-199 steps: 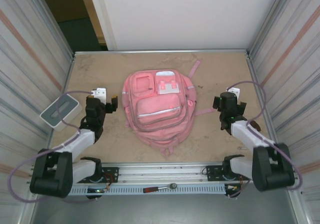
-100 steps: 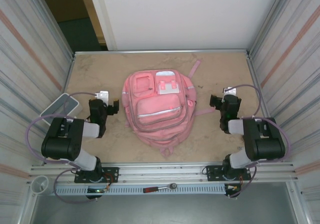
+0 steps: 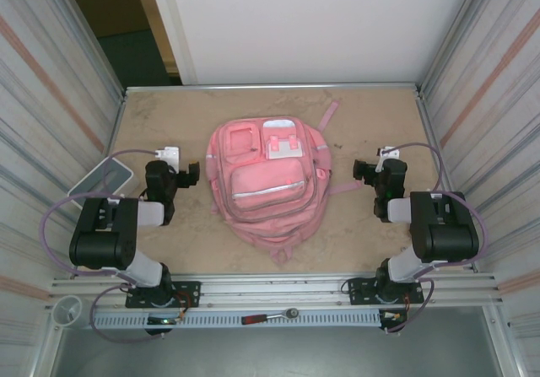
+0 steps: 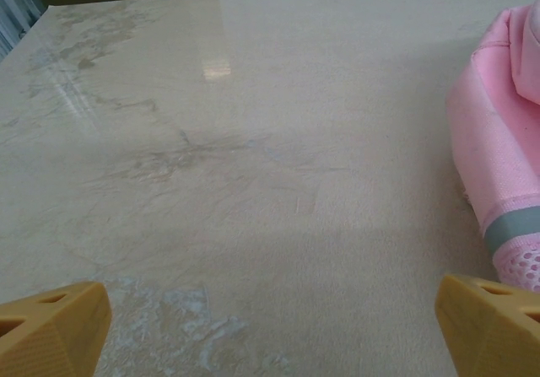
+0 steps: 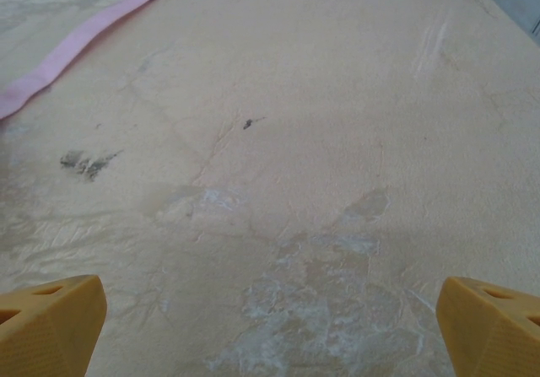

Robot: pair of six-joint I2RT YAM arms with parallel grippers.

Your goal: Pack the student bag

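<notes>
The student bag (image 3: 266, 187), a large pink backpack, lies flat in the middle of the table with its front pockets facing up and a strap (image 3: 327, 115) trailing to the far right. Left of the bag, my left gripper (image 3: 172, 173) is low over the table and open. In the left wrist view its yellow fingertips (image 4: 51, 331) stand wide apart over bare table, with the bag's edge (image 4: 498, 149) to the right. My right gripper (image 3: 380, 171) stands open to the right of the bag. Its fingertips (image 5: 494, 326) frame bare table, with a pink strap (image 5: 67, 52) at the far left.
A small grey-white box (image 3: 101, 179) rests at the left table edge by the corrugated metal wall. A ratchet tool (image 3: 270, 316) lies on the rail between the arm bases. Metal walls close in both sides, and bare table stretches beyond the bag.
Both arms have folded back, with their elbows raised above the bases. The grippers stay beside the bag, both equally wide open.
</notes>
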